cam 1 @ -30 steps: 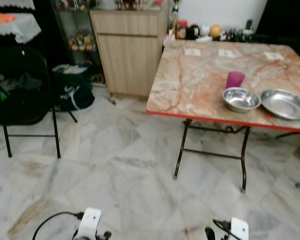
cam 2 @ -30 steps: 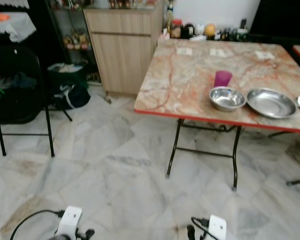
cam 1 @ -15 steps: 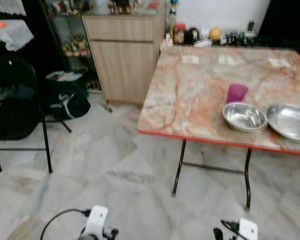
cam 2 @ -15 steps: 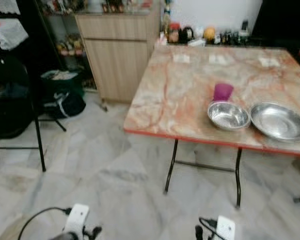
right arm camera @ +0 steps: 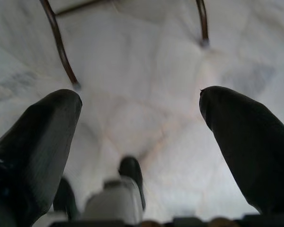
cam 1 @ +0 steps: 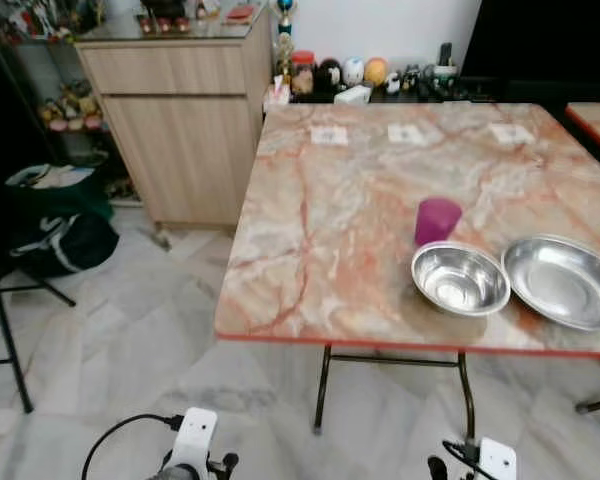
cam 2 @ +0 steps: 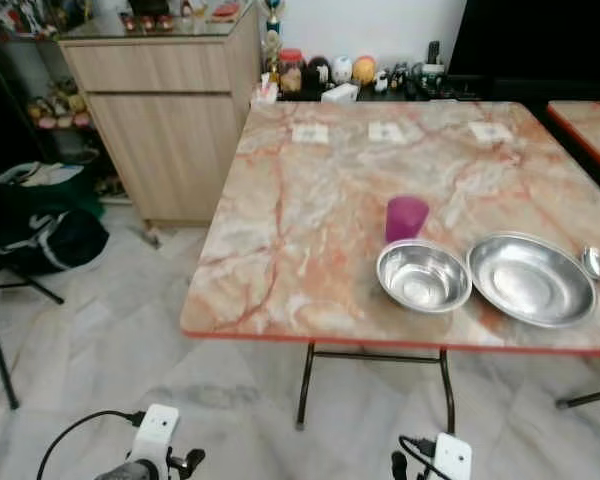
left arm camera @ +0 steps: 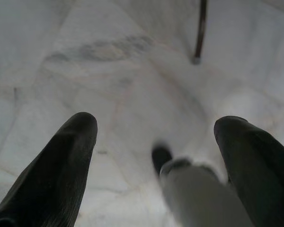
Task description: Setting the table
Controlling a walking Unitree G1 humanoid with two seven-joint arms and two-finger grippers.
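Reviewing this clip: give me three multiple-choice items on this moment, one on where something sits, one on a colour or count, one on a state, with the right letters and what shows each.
1. Where does the purple cup stand?
A. on the table, just behind the steel bowl
B. on the floor under the table
C. inside the steel plate

2. How many paper slips lie along the table's far side?
A. one
B. three
C. five

3. How are the left gripper and right gripper set?
A. both shut on dishes
B. left holds the cup
C. both open, empty, high over the floor

Key: 1 A, the cup stands upright on the marble top right behind the bowl. 2 B, three pale slips sit in a row near the far edge. 3 C, each wrist view shows the two black fingers spread wide with floor tiles between them.
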